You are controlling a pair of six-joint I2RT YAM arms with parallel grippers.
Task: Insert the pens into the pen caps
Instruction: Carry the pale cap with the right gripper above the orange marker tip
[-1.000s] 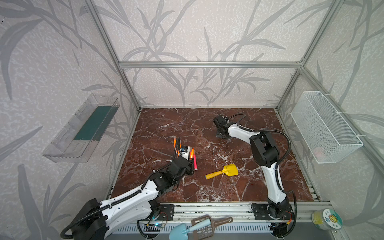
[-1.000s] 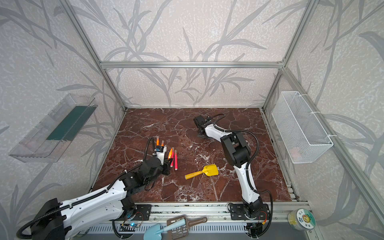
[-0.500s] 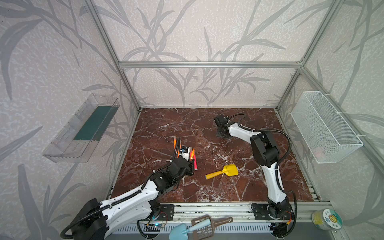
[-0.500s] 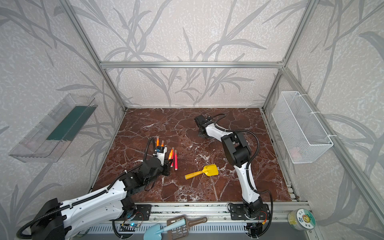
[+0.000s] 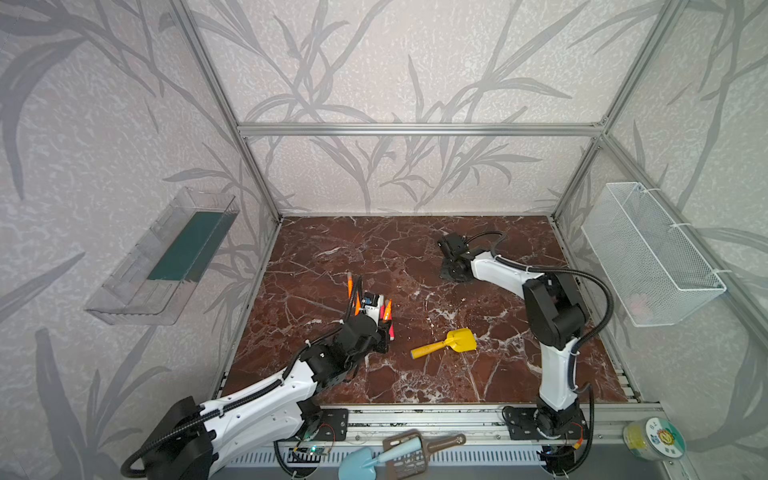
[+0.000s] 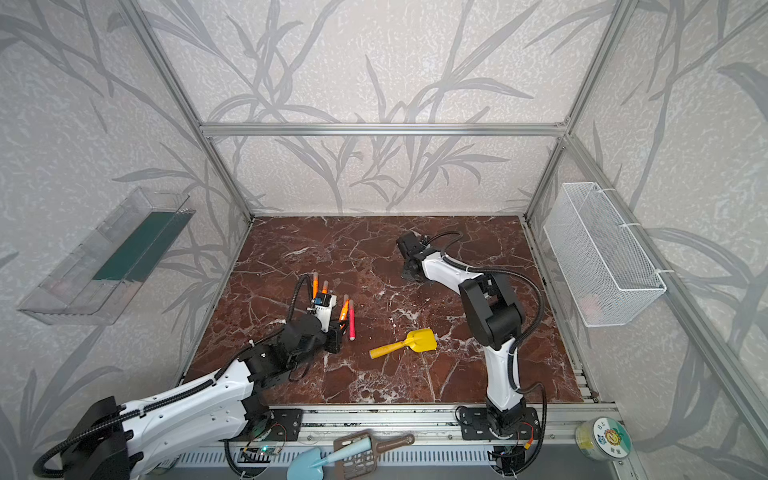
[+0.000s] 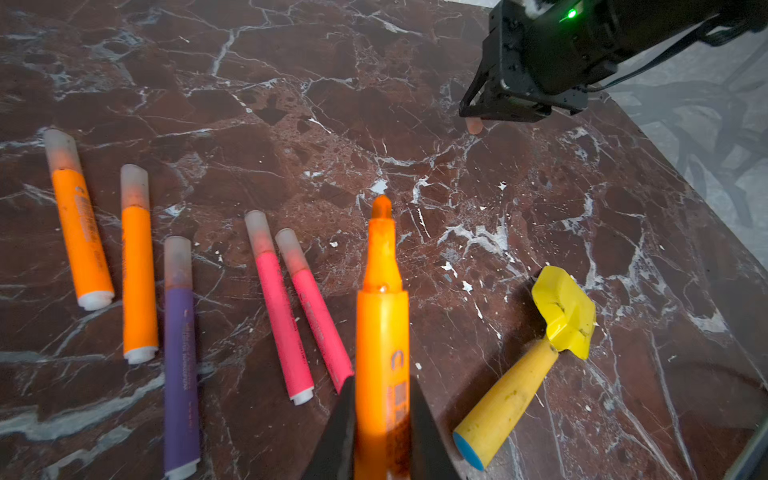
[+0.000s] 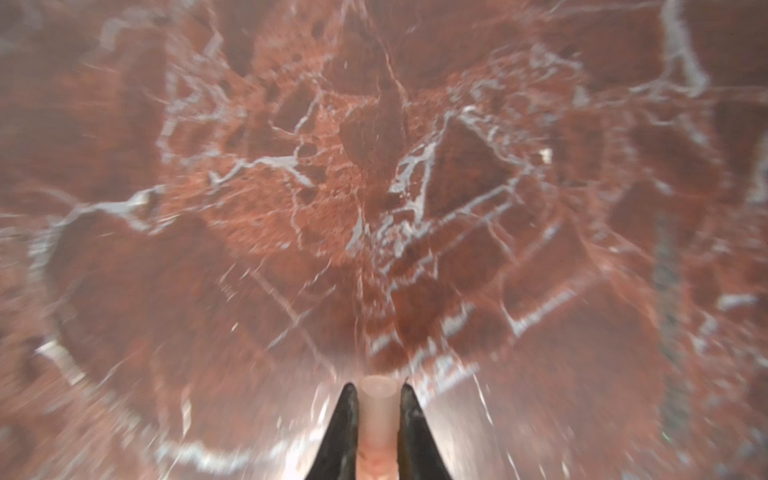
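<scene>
since the right hand [image 8: 378,387] just shut on a pen cap [image 8: 378,415] beyond the shovel [image 7: 561,309], the left hand [image 7: 382,380], gripping an orange pen [image 7: 381,320], can insert.

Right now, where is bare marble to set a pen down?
Free: the back-left marble between rear wall and capped pens; the front strip between yellow toy shovel and front rail. Crowded: beside the left gripper, where the capped pens lie.

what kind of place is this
Probably a robot test cell: an aluminium frame boxes in the marble-pattern tabletop, the left arm and right arm are bolted to its front rail, and a wire basket hangs on the side wall.
</scene>
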